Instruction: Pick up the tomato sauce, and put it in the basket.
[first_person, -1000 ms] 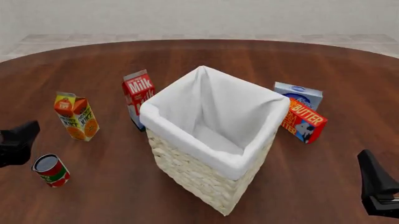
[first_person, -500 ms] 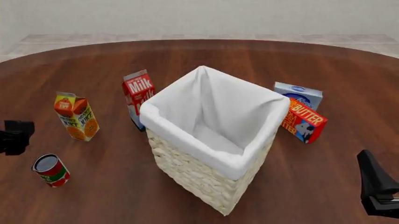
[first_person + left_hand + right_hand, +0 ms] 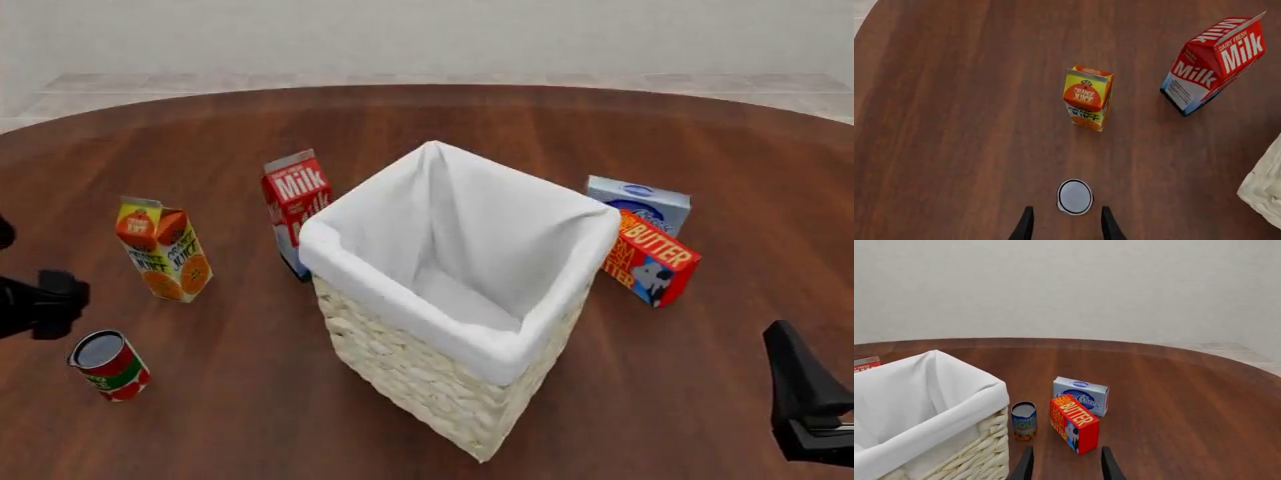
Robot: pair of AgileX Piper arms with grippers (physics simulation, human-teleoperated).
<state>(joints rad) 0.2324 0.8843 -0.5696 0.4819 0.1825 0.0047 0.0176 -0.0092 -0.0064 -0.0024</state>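
Observation:
The tomato sauce (image 3: 110, 365) is a small red-labelled can with a silver top, upright on the table near the front left. In the left wrist view its top (image 3: 1075, 196) lies just ahead of and between my left gripper's fingers. My left gripper (image 3: 1066, 230) is open and empty; in the front view it (image 3: 51, 303) hovers just behind and left of the can. The basket (image 3: 400, 300), tall wicker with a white lining, stands in the middle. My right gripper (image 3: 1066, 467) is open and empty at the front right (image 3: 807, 405).
An orange juice carton (image 3: 163, 250) and a red milk carton (image 3: 296, 210) stand left of the basket. A butter box (image 3: 650, 258) and a blue-white box (image 3: 638, 203) lie to its right. A small blue-labelled can (image 3: 1023, 420) stands beside the basket wall (image 3: 987, 440).
My left gripper has shifted a little at the left edge and turned to look down over the can. The right arm and all objects have not moved.

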